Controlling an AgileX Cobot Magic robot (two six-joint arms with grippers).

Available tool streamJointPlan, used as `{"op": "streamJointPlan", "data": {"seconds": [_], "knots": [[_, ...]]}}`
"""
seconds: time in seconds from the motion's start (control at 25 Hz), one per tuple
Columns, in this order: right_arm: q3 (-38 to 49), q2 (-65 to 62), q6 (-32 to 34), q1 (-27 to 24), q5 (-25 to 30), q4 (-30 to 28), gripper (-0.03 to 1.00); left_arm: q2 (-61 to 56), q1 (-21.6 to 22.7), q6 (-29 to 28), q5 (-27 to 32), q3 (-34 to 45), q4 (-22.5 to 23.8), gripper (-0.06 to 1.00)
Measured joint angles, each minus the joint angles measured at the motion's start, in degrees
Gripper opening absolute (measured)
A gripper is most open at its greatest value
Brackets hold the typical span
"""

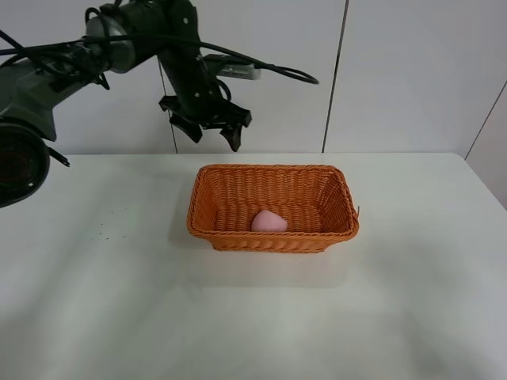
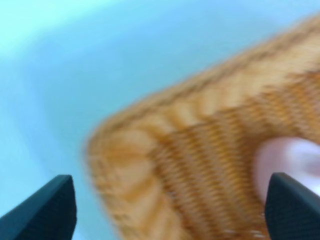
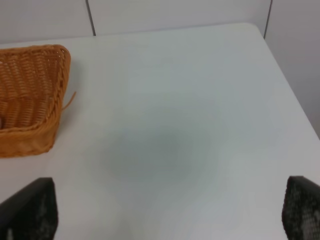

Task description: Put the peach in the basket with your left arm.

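Observation:
The pale pink peach [image 1: 268,222] lies inside the orange-brown wicker basket [image 1: 214,198] near its front wall, in the middle of the white table. My left gripper [image 1: 206,127] is open and empty, raised high above the basket's back left corner. The left wrist view is blurred; it shows a corner of the basket [image 2: 130,150], the peach [image 2: 287,160] inside it and my two spread fingertips [image 2: 47,210]. The right wrist view shows one end of the basket [image 3: 30,100] and my right gripper [image 3: 165,210] open over bare table.
The white table [image 1: 119,301] extends around the basket, with its right edge [image 1: 487,190] near a wall panel. A black cable [image 1: 269,70] trails from the left arm above the table's back.

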Motion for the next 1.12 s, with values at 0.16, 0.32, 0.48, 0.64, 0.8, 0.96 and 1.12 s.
{"op": "streamJointPlan", "data": {"seconds": [0.16, 0.32, 0.48, 0.64, 0.8, 0.96, 1.12], "knots": [[0.0, 0.0, 0.0, 0.0, 0.0, 0.0, 0.69, 0.0, 7.4, 0.5, 0.0, 0.1, 0.1, 0.87], [0.0, 0.0, 0.0, 0.0, 0.0, 0.0, 0.69, 0.0, 14.8, 1.9, 0.0, 1.1, 0.5, 0.87], [0.0, 0.0, 0.0, 0.0, 0.0, 0.0, 0.69, 0.0, 20.7, 2.4, 0.0, 2.5, 0.6, 0.87], [0.0, 0.0, 0.0, 0.0, 0.0, 0.0, 0.69, 0.0, 24.9, 2.6, 0.0, 3.6, -0.1, 0.87], [0.0, 0.0, 0.0, 0.0, 0.0, 0.0, 0.69, -0.1, 26.1, 2.6, 0.0, 3.7, -1.4, 0.87], [0.0, 0.0, 0.0, 0.0, 0.0, 0.0, 0.69, -2.3, 26.1, 2.7, -0.1, 7.1, -3.3, 0.86], [0.0, 0.0, 0.0, 0.0, 0.0, 0.0, 0.69, -8.5, 26.1, 2.9, -0.1, 16.0, -3.6, 0.86]]}}
